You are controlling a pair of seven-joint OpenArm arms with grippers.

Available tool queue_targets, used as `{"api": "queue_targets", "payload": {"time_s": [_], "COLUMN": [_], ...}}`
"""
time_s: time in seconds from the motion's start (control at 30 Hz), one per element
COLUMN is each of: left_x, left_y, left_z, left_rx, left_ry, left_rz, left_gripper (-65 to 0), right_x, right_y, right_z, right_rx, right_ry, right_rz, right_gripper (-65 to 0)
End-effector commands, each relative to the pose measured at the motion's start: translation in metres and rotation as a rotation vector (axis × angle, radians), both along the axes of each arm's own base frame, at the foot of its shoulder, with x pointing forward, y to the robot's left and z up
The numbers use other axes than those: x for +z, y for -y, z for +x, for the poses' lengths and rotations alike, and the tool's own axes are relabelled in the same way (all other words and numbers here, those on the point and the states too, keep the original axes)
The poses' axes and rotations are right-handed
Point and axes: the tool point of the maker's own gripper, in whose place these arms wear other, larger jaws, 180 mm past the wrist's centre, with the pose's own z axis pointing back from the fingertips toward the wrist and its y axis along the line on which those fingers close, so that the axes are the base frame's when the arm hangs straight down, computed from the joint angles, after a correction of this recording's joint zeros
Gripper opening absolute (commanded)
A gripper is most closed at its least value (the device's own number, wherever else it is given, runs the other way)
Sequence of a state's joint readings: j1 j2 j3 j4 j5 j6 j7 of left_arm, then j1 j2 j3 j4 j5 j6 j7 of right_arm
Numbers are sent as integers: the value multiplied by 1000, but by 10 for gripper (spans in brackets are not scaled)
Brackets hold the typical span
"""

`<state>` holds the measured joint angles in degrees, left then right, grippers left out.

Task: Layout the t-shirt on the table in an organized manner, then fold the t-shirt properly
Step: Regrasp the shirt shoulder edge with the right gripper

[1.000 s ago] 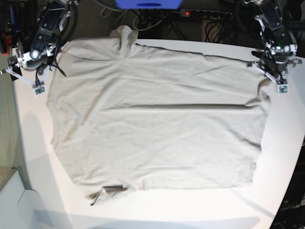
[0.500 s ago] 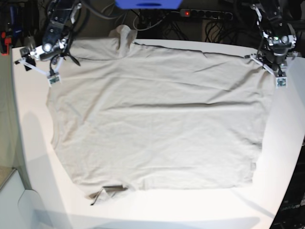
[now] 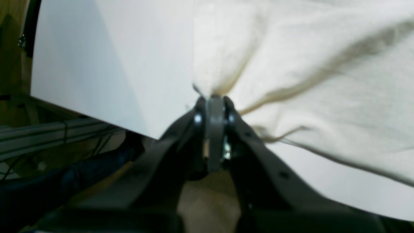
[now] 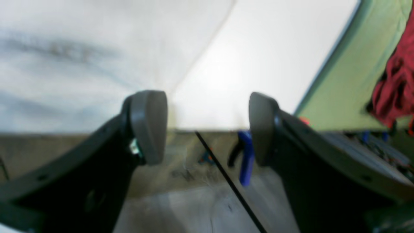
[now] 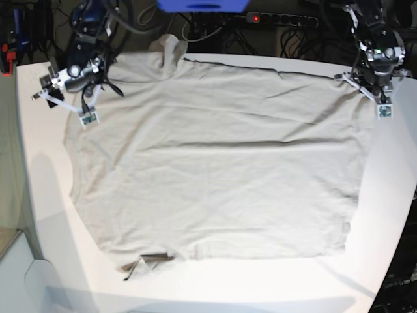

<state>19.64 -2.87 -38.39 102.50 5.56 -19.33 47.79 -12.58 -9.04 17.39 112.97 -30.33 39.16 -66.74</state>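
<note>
Base view is showing both arms reaching in from the far side of the table (image 5: 29,195), one at each far corner of the t-shirt (image 5: 215,169). On the right of this view, the left arm is angling down from the far edge, with the left gripper (image 5: 357,85) sitting at the shirt's far right corner. Its wrist camera is showing the jaws pressed together and pinching a small bunch of the fabric (image 3: 291,64), with creases fanning out from the pinch across the cloth and the white tabletop (image 3: 113,64) lying bare to the left of it. On the left of the base view, the right arm is leaning down over the far left corner, and the right gripper (image 5: 65,107) is hovering well above the table near the shirt's edge. Its wrist camera is showing the two grey pads (image 4: 148,126) standing wide apart with nothing between them; the pale cloth (image 4: 81,48) is lying beyond the left pad and bare table (image 4: 258,64) beyond the right one, though the picture is blurred. The shirt is lying spread out nearly flat over the middle of the table, filling most of it, with a long shallow crease running across its middle and a small dark strip (image 5: 153,257) showing at its near edge.
</note>
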Motion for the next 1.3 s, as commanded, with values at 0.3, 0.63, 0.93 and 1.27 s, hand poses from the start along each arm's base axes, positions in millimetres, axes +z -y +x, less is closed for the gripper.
{"api": "queue_targets", "payload": {"time_s": [0.3, 0.63, 0.93, 1.27], "left_x": [9, 9, 9, 6], "left_y": [-5, -5, -5, 4], "left_z": [4, 4, 5, 7], "left_rx": [-6, -6, -6, -15], "left_ry": [26, 26, 26, 29], "left_rz": [24, 24, 24, 6], "left_gripper": [-646, -646, -646, -646], "right_x": [-12, -39, -37, -14], "right_y": [-6, -12, 26, 45], "right_z": [11, 20, 47, 78], "right_rx": [18, 25, -33, -31], "right_ry": [-17, -27, -12, 59], "right_rz": [34, 104, 73, 29], "right_gripper": [-266, -266, -266, -265]}}
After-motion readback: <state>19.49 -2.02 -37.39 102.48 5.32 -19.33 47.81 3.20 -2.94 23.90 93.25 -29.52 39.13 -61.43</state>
